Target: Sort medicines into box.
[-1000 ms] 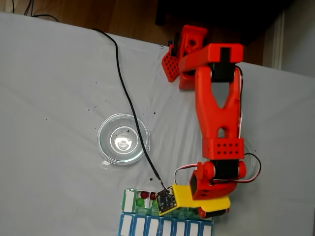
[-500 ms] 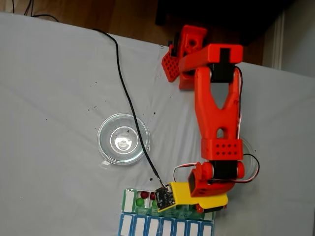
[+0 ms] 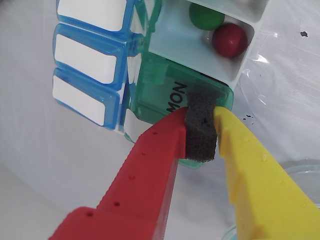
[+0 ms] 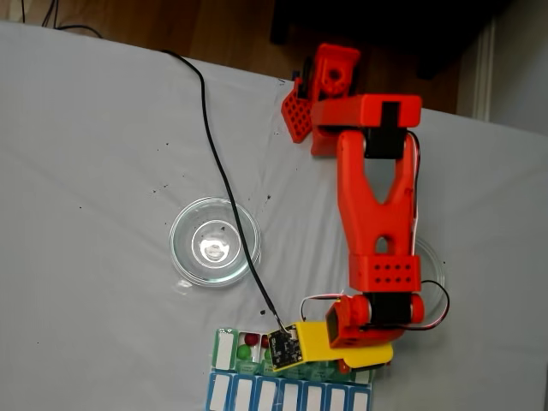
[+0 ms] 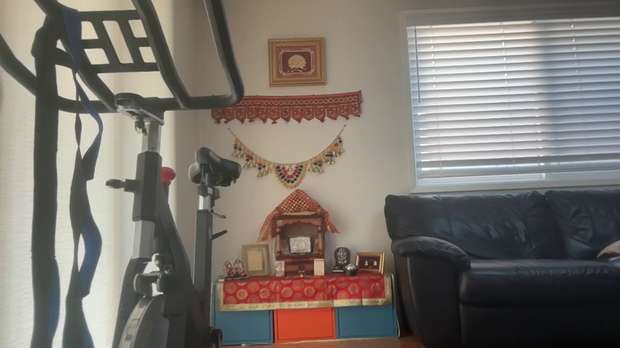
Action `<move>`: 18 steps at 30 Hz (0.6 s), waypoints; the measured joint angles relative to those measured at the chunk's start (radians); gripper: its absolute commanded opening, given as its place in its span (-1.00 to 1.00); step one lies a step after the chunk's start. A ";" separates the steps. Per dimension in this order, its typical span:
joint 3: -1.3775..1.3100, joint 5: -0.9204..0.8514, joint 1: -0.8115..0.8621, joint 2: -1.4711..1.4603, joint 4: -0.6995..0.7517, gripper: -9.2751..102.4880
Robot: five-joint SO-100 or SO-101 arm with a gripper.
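A: Where's the pill box [image 3: 150,55] rn?

B: Near edge of the desk [image 4: 103,171] in the fixed view, arm [image 4: 377,214] reaching down over it. Wrist view: green row w/ a blue row on its left. At least two compartments are open, one w/ a green pill [image 3: 206,16] and a red pill [image 3: 230,40] in it, touching.

A: And the fingers?

B: The gripper [image 3: 201,131] sits on the green MON lid [image 3: 172,92]. Red finger [image 3: 150,170] and yellow finger [image 3: 255,170] are nearly pressed together on a dark foam pad [image 3: 202,127] between the tips; pad lies against the lid's near-right edge. Can't tell if it's gripping the lid or just pushing on it.

A: So what goes wrong from here?

B: Imo the lid's the risk. Foam is soft; if it slips off that edge the lid snaps back or never moves. Push too hard and the whole box skids on the cloth, since nothing pins it.

A: The pills?

B: One open cell is right beside the contact point. A jolt or tilt could bounce both out onto the desk. They're round, so they'd roll.

A: Anything else close?

B: A glass dish [image 4: 214,241] far-left of the box, and a black cable [image 4: 224,180] crossing its rim down to the wrist. Cable could drag it if the arm swings.
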 measured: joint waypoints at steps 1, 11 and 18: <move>-0.002 0.000 0.000 0.000 0.000 -0.82; -0.092 -0.023 -0.012 -0.075 0.075 -0.82; -0.101 -0.028 0.000 -0.057 0.077 -0.82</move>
